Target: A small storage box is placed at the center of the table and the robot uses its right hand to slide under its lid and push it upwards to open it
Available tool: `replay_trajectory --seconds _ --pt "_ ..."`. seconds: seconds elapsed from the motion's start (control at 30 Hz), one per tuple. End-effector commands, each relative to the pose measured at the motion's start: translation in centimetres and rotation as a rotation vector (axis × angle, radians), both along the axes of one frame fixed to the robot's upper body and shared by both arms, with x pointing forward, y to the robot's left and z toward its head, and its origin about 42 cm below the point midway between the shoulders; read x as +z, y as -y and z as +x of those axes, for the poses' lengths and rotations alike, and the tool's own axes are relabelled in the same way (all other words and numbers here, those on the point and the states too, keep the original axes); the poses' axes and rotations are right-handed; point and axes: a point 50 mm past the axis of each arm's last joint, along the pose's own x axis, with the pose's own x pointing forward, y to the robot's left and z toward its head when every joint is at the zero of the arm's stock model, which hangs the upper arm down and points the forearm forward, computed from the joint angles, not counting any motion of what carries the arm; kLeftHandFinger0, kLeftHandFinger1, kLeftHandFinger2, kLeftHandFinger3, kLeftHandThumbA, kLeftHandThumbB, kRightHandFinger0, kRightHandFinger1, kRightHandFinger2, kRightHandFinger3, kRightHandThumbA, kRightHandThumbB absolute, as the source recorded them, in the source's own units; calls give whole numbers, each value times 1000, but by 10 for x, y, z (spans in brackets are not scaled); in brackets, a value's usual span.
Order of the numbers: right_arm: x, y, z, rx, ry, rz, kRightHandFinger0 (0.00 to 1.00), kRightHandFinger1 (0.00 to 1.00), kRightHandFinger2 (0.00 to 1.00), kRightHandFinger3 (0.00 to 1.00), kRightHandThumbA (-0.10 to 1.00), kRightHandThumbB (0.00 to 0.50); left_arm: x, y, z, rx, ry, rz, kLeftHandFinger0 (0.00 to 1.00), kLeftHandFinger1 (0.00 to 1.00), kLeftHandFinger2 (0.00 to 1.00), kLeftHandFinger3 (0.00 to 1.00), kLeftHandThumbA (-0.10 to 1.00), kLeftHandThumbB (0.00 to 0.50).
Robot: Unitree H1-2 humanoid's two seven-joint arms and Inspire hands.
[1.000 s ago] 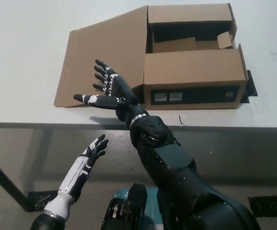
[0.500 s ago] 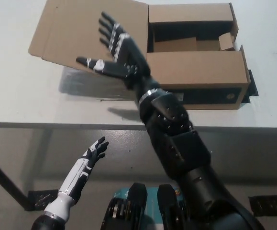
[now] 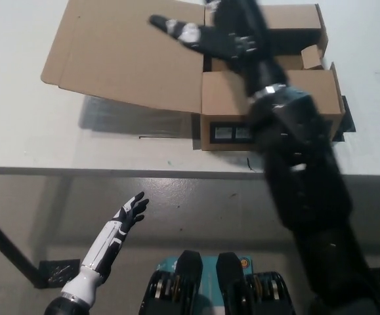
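A brown cardboard storage box (image 3: 242, 105) stands on the white table (image 3: 39, 141), its top open. Its wide lid flap (image 3: 127, 56) is lifted off the table on the box's left side and throws a shadow beneath it. My black right hand (image 3: 219, 36) is open, held high over the box's open top near the flap's hinge, with one finger pointing left across the flap. The black arm crosses the box's front right part and hides it. My white left hand (image 3: 130, 211) rests open below the table's front edge at lower left.
A small inner flap (image 3: 310, 58) stands up inside the box at the right. A black patch (image 3: 344, 113) shows on the table by the box's right side. The table's front edge (image 3: 111, 172) runs across the middle of the view.
My right hand has swung up and to the right, from the table left of the box to above the box's opening. The lid flap rose from flat on the table to raised.
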Motion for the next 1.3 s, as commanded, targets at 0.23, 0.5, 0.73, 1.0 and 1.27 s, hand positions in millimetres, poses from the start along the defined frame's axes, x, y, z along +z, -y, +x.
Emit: replay_trajectory --seconds 0.23,0.5,0.73,1.0,1.27 --pt "0 188 -248 -344 684 -156 1000 1000 1000 1000 1000 406 15 -6 6 -14 78 11 1000 1000 1000 1000 1000 500" --pt "-100 179 -264 -342 264 -129 1000 1000 1000 1000 1000 428 11 -6 4 -7 64 -6 1000 1000 1000 1000 1000 500" --pt "-171 166 -262 -356 45 -141 1000 1000 1000 1000 1000 321 10 -5 3 -15 60 4 1000 1000 1000 1000 1000 500" --pt "-245 147 -229 -359 -225 -135 1000 1000 1000 1000 1000 384 11 -5 2 -7 67 -1 1000 1000 1000 1000 1000 500" --pt "-273 149 -218 -317 -336 -149 1000 1000 1000 1000 1000 338 9 -5 -2 0 63 -5 1000 1000 1000 1000 1000 500"
